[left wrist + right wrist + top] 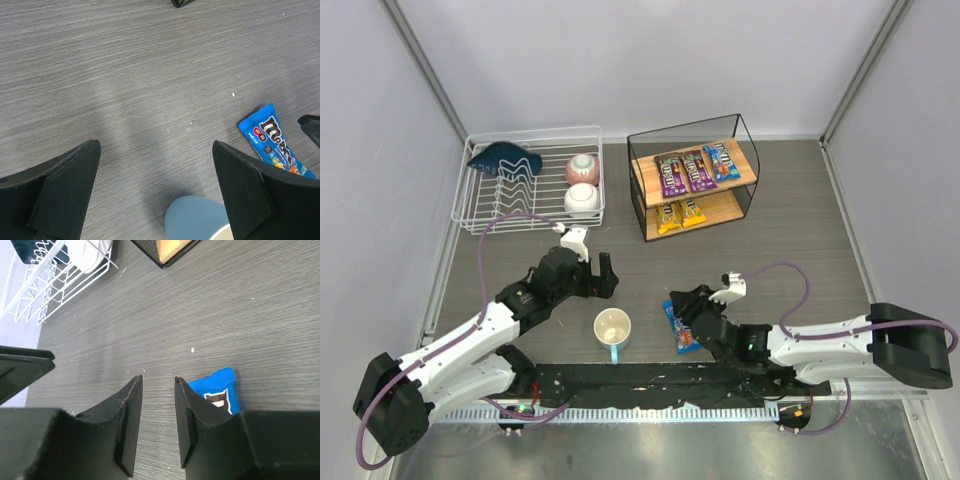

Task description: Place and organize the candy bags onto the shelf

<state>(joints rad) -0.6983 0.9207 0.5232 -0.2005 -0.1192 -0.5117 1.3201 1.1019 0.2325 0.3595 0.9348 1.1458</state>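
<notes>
The shelf point(748, 175) stands at the back centre. Its top board holds two purple candy bags point(671, 176) point(698, 171) and a blue one point(721, 159); its lower board holds two yellow-orange ones point(679, 214). A second blue bag point(680, 326) lies flat on the table and also shows in the left wrist view point(272, 142) and the right wrist view point(217, 390). My right gripper point(686, 303) point(157, 378) hovers at the bag's far end, jaws narrowly apart and empty, the bag just beside its right finger. My left gripper point(604, 276) point(155, 144) is wide open and empty.
A blue mug point(612, 328) point(200, 217) stands between the arms, just below my left gripper. A white wire dish rack point(488, 216) point(50, 290) at the back left holds two bowls point(582, 184) and a dark blue item point(505, 158). Walls enclose the table.
</notes>
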